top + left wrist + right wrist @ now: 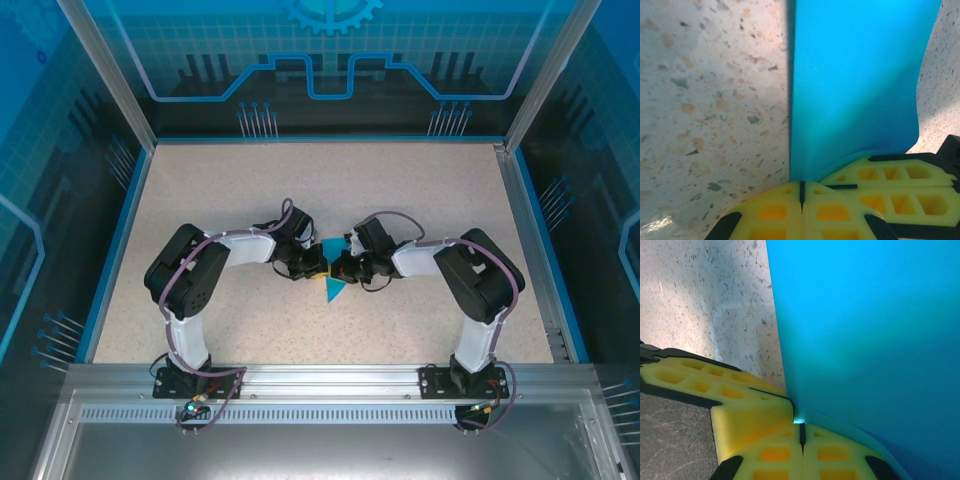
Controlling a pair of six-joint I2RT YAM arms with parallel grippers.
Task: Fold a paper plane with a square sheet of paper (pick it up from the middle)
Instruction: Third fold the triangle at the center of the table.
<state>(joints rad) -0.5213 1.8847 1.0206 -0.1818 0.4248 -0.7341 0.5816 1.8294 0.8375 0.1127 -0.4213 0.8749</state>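
Left wrist, right wrist: left gripper [801,189] and right gripper [801,431] pinch smooth cyan paper [855,85] over speckled table [715,100].

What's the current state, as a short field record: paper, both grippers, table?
paper: bright blue sheet, mid-table, held between the two arms
left gripper: shut on the paper's edge
right gripper: shut on the paper's edge
gripper spacing: fingertips side by side, close together
fold state: cannot tell
table: speckled beige
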